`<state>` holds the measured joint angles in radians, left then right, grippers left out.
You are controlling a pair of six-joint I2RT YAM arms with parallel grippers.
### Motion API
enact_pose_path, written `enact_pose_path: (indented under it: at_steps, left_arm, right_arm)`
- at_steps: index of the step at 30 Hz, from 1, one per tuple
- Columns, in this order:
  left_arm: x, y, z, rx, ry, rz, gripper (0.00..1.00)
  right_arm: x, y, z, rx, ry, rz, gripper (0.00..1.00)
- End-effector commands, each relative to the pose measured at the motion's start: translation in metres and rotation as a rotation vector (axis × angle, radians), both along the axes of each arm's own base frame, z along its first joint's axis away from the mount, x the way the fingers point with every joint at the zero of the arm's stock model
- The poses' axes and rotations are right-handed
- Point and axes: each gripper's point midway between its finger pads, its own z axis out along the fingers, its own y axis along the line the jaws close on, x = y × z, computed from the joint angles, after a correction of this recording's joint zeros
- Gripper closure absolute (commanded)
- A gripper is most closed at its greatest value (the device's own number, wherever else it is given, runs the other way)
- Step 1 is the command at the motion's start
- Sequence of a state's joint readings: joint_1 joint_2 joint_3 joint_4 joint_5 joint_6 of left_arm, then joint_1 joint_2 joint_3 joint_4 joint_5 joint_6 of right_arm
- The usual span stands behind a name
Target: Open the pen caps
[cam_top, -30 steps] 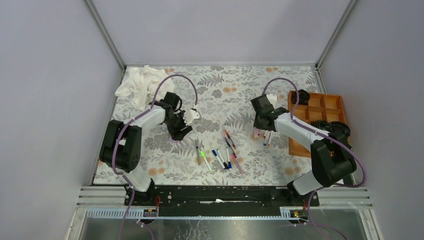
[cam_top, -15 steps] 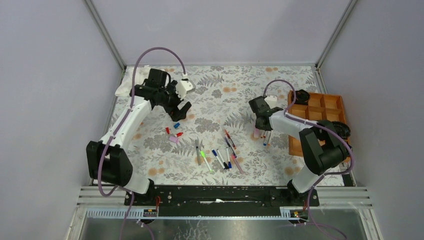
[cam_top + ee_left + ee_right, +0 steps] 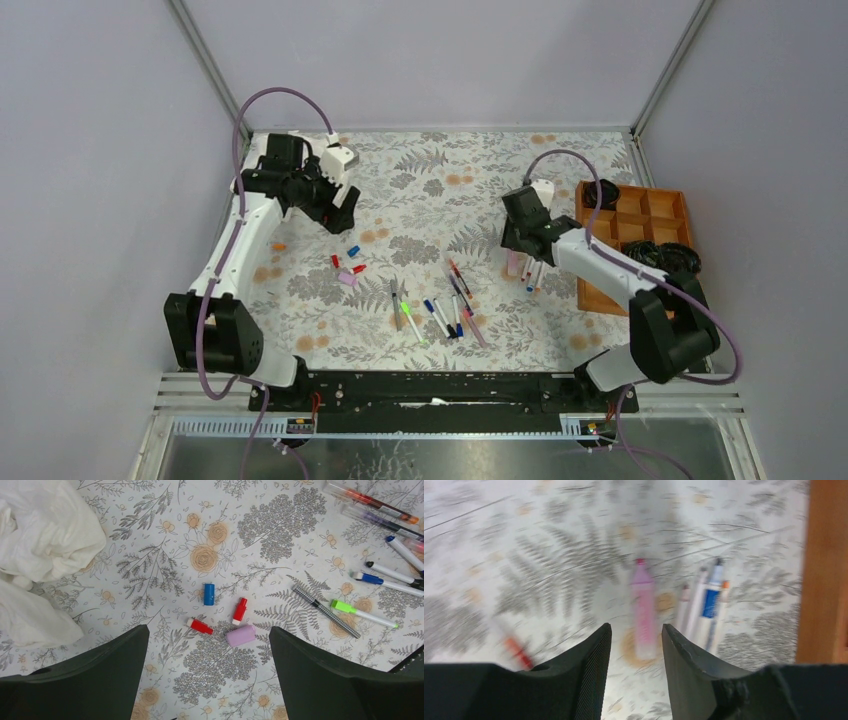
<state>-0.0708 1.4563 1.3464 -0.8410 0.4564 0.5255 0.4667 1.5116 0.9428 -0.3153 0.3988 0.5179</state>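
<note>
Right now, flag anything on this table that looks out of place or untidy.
A white cloth lies crumpled on the table near the loose caps. A blue cap, two red caps and a pink cap lie scattered apart from the pens. Nothing looks spilled or broken.

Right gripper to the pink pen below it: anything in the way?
Nothing visible. The right gripper is open and empty, and the pink pen lies in plain sight between its fingers. The closest neighbours are the white pens lying beside it, toward the wooden tray, with a gap.
</note>
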Motion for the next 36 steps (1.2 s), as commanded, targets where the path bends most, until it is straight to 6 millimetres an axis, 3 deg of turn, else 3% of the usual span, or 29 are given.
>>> enact_pose_path:
  at_steps: [1, 7, 12, 16, 27, 36]
  left_arm:
    - [-0.007, -0.006, 0.020, -0.057, -0.007, 0.003, 0.02]
    - [-0.021, -0.019, 0.015, -0.126, 0.030, -0.049, 0.02]
    - [-0.034, -0.022, 0.012, -0.133, 0.040, -0.088, 0.02]
    - [-0.043, -0.023, 0.013, -0.134, 0.058, -0.115, 0.01]
    - [-0.056, -0.032, 0.016, -0.179, 0.075, -0.178, 0.07]
    - [-0.061, -0.034, 0.014, -0.186, 0.087, -0.199, 0.09]
  right_arm:
    - [-0.021, 0.063, 0.030, 0.131, -0.042, 0.264, 0.51]
    - [-0.060, 0.137, 0.007, 0.200, 0.074, 0.530, 0.63]
    - [-0.062, 0.162, -0.012, 0.197, 0.127, 0.586, 0.64]
    - [-0.055, 0.166, -0.024, 0.168, 0.150, 0.581, 0.66]
    - [-0.046, 0.150, -0.043, 0.053, 0.169, 0.541, 0.75]
    - [-0.042, 0.140, -0.042, 0.004, 0.157, 0.529, 0.76]
